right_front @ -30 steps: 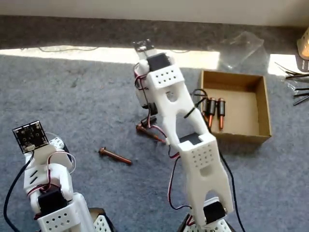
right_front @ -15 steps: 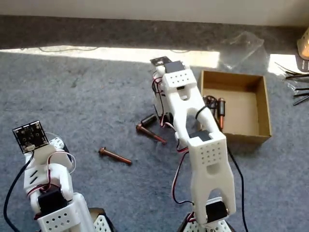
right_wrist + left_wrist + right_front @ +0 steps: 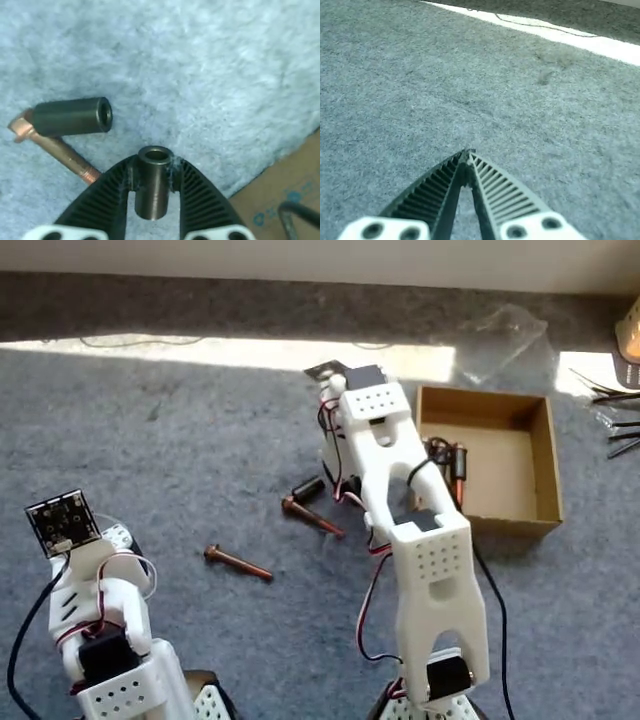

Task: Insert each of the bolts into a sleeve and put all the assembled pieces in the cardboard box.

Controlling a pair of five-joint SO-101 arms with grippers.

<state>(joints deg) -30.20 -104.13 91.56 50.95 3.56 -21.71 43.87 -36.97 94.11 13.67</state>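
Sleeve (image 3: 151, 187), dark metal, upright, open bore facing the wrist camera, pinched between the ribbed fingers (image 3: 107, 195) of the right pincer (image 3: 153, 164), over the grey carpeted table (image 3: 210, 75). Second sleeve (image 3: 70, 116) on its side on the table, near the right pincer but apart from it, lying against the head end of a copper-coloured bolt (image 3: 62, 151); bolt shank angled out from under it. Same pair in the high view: second sleeve (image 3: 306, 488) and bolt (image 3: 312, 517), just beside the right arm (image 3: 430, 560), the arm stretched from the near edge toward the cardboard box (image 3: 505, 523). Second bolt (image 3: 238, 562) alone on the table, between the two arms, touching neither. Cardboard box open-topped, on the side of the right arm away from the bolts; a corner of the cardboard box (image 3: 280, 200) at the edge of the right wrist view, a black cable (image 3: 295, 212) across it. Inside the box, assembled pieces (image 3: 458, 465) side by side near the wall closest to the arm, partly hidden by the arm; count not certain. Left pincer (image 3: 466, 156) pressed together, nothing between its fingers, over the table's grey surface. Left arm (image 3: 100, 625) folded at the near left corner. Crumpled clear plastic bag (image 3: 505, 335) beyond the box.
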